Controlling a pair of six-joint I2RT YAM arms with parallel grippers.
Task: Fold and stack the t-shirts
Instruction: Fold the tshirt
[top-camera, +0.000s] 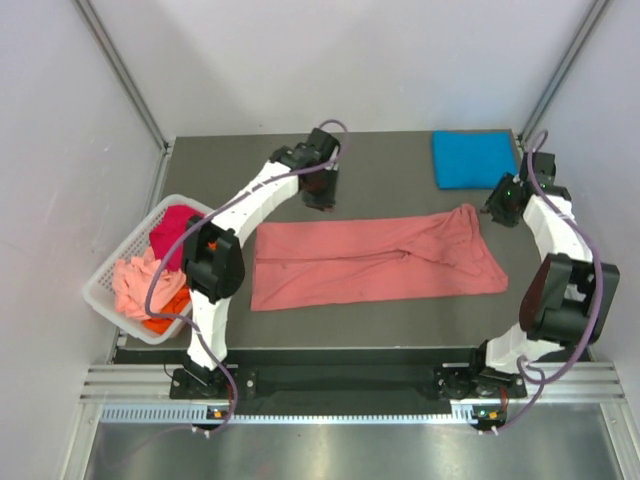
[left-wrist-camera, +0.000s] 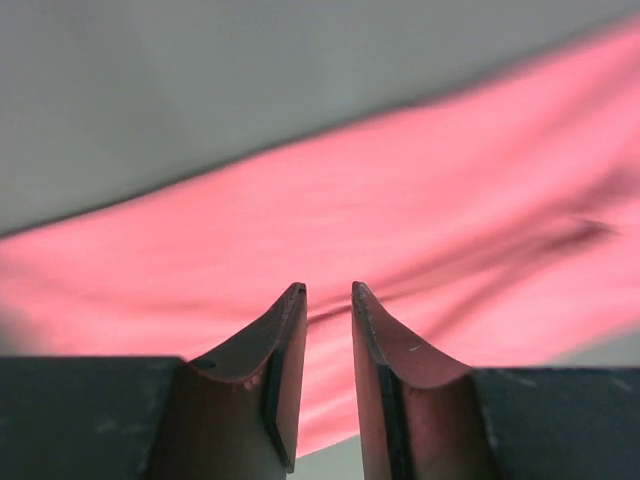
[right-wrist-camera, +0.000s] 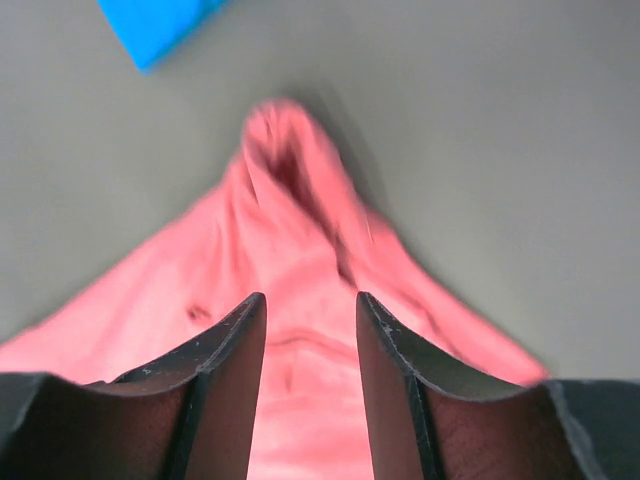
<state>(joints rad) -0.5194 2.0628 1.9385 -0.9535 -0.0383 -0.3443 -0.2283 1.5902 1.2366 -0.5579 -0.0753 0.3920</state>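
Observation:
A salmon-pink t-shirt (top-camera: 375, 258) lies in a long band across the middle of the table, bunched at its right end. A bright blue t-shirt (top-camera: 474, 158) lies folded at the back right. My left gripper (top-camera: 320, 203) hovers just behind the pink shirt's back edge, left of centre. Its jaws are a little apart and empty over the pink cloth (left-wrist-camera: 420, 200). My right gripper (top-camera: 497, 210) is at the shirt's bunched right end, open and empty, with the pink cloth (right-wrist-camera: 300, 230) below it. A corner of the blue shirt shows in the right wrist view (right-wrist-camera: 150, 25).
A white slatted basket (top-camera: 105, 280) stands off the table's left edge. It holds a magenta shirt (top-camera: 172, 232), a pale pink one (top-camera: 132, 280) and an orange one (top-camera: 165, 322). Grey walls close in the back and sides.

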